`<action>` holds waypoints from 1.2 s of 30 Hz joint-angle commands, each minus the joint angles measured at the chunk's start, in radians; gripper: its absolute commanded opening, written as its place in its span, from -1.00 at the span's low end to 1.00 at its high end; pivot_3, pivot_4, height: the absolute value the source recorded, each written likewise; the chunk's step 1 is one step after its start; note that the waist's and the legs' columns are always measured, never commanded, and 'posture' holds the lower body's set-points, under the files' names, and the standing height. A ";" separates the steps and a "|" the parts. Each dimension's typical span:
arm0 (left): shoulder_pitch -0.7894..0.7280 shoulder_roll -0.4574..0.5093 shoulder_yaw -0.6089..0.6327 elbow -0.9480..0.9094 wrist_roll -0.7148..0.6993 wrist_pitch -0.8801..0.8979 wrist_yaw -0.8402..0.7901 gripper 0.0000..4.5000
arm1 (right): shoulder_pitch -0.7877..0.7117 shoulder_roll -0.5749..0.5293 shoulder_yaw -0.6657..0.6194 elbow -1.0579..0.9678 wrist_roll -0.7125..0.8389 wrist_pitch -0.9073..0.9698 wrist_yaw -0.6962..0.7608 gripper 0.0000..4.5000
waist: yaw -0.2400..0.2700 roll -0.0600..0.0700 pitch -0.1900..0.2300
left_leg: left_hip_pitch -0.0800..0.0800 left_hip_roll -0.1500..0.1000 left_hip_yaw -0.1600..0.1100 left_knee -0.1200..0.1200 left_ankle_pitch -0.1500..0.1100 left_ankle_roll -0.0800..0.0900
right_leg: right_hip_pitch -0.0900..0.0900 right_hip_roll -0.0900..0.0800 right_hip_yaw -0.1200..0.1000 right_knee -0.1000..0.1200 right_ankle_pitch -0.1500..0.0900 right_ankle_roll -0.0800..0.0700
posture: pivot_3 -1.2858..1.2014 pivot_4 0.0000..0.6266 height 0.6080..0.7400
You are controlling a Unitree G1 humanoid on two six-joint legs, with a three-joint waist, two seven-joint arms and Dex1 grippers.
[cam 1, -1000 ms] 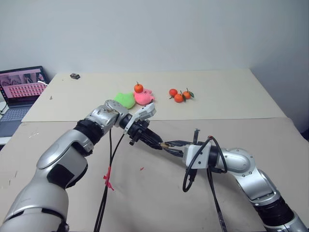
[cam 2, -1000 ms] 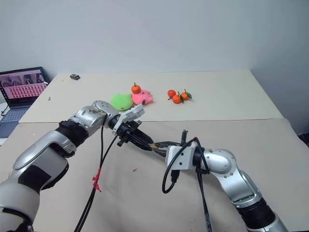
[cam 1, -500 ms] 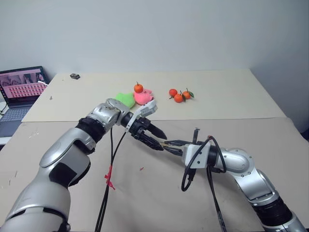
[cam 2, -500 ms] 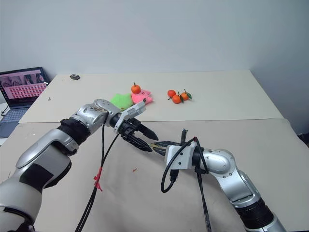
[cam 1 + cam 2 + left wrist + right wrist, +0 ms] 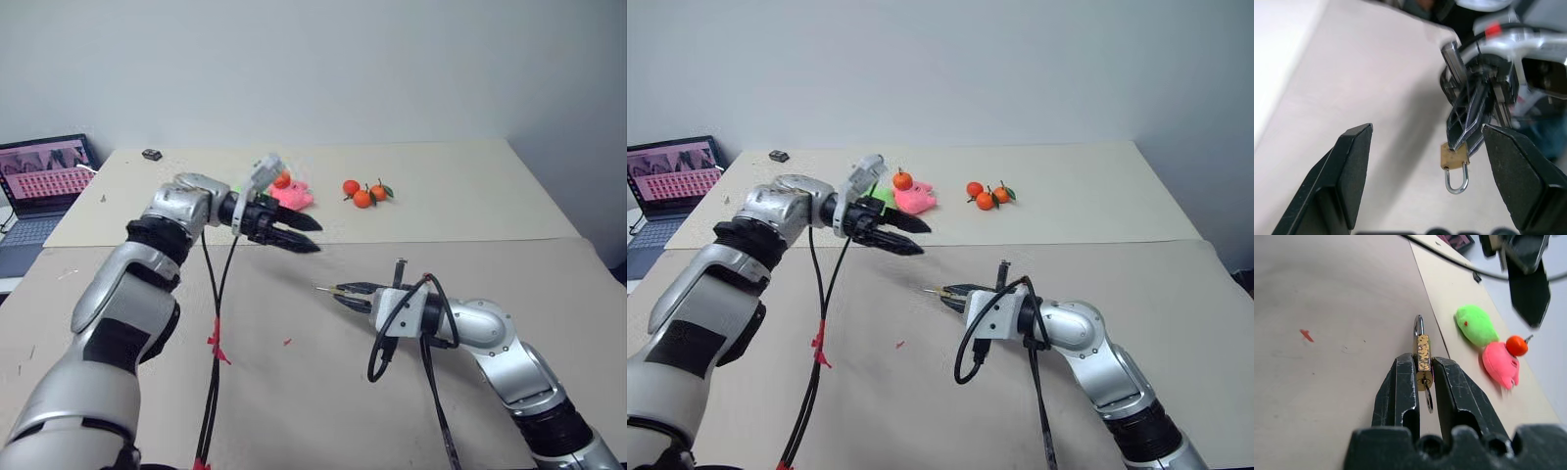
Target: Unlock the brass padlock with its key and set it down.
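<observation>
The work surface was a pale beige table (image 5: pixel 470 186) set against a plain white wall, with a laptop (image 5: pixel 39 181) glowing off its left edge. Nearest to me, my right gripper (image 5: pixel 1420 382) was clamped on the brass padlock (image 5: pixel 1422 355), squeezing the flat sides of its golden body so the thin silver shackle (image 5: pixel 1418 325) stuck out past my fingertips, well above the tabletop; the key (image 5: pixel 1428 399) sat in the bottom of the lock, back between my two fingers. A little farther out, my left gripper (image 5: pixel 299 233) hung in the air well apart from the lock, its two black fingers spread wide and holding nothing. Beyond it lay a green toy (image 5: pixel 1476 325) and a pink toy (image 5: pixel 1501 362) side by side, one tangerine (image 5: pixel 1516 345) resting by the pink one, and a cluster of tangerines (image 5: pixel 364 192) to the right. At the far left edge sat a small dark grey block (image 5: pixel 151 154). I could not tell whether the shackle had sprung free. To do this step well, I judged I should keep my right grip firm and level, bring the left fingers in squarely, and only lower the lock to the table once it was truly open.
</observation>
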 commanded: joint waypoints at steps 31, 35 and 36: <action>0.348 -0.089 0.203 -0.495 0.210 0.140 0.075 -0.99 | -0.061 0.003 -0.070 -0.022 0.015 0.019 -0.031 -0.89 | 0.000 0.002 -0.001 | -0.002 0.001 0.000 0.001 0.001 -0.001 | 0.001 0.000 0.000 0.001 0.004 -0.006 | 0.03 -0.52 -0.21; 0.352 -0.090 0.212 -0.502 0.216 0.151 0.073 -0.99 | -0.091 -0.006 -0.087 0.017 0.011 0.000 -0.037 -0.89 | -0.001 0.002 -0.001 | -0.001 0.000 0.000 0.001 0.001 -0.001 | 0.001 0.000 0.000 0.001 0.004 -0.006 | 0.03 -0.52 -0.21; 0.353 -0.091 0.214 -0.504 0.218 0.153 0.072 -0.99 | -0.099 -0.009 -0.090 0.026 0.012 -0.005 -0.037 -0.89 | -0.001 0.002 -0.001 | -0.001 0.000 0.000 0.001 0.001 -0.001 | 0.001 0.000 0.000 0.001 0.004 -0.006 | 0.03 -0.52 -0.21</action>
